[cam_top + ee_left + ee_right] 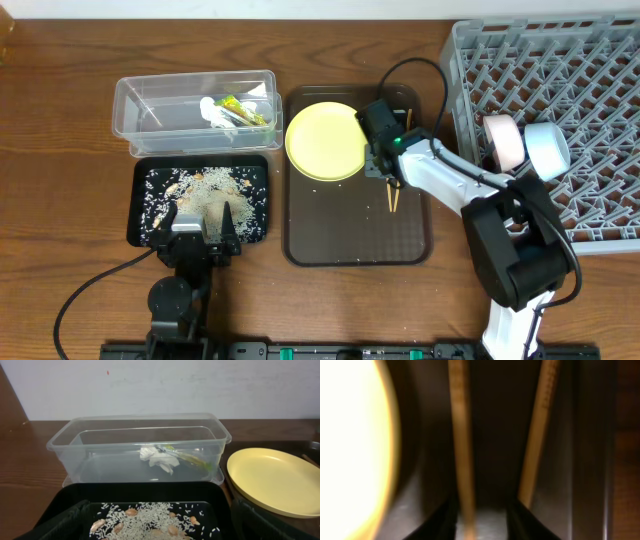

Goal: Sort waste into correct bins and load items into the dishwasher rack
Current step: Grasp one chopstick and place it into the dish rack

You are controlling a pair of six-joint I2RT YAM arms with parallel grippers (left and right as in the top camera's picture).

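Observation:
The clear tub (pixel 140 95) holds the green-yellow wrapper (pixel 245 108) and white paper scrap (pixel 213 112); both also show in the left wrist view, wrapper (pixel 192 459) and scrap (pixel 159 458). The black tray (pixel 262 165) holds rice crumbs (pixel 205 190). My left gripper (pixel 205 222) is open at the tray's near edge, above the crumbs (pixel 150 517). The yellow plate (pixel 325 140) and two chopsticks (pixel 392 198) lie on the brown serving tray. My right gripper (pixel 380 160) is open, low over the chopsticks, one chopstick (pixel 462 445) between its fingers (pixel 482 510), the other (pixel 537 435) by the right finger.
The brown serving tray (pixel 350 240) sits mid-table. The grey rack (pixel 580 90) at the right holds a white-pink bowl (pixel 503 140) and a light blue bowl (pixel 547 148) on edge at its left side. The right arm's base stands at the front right.

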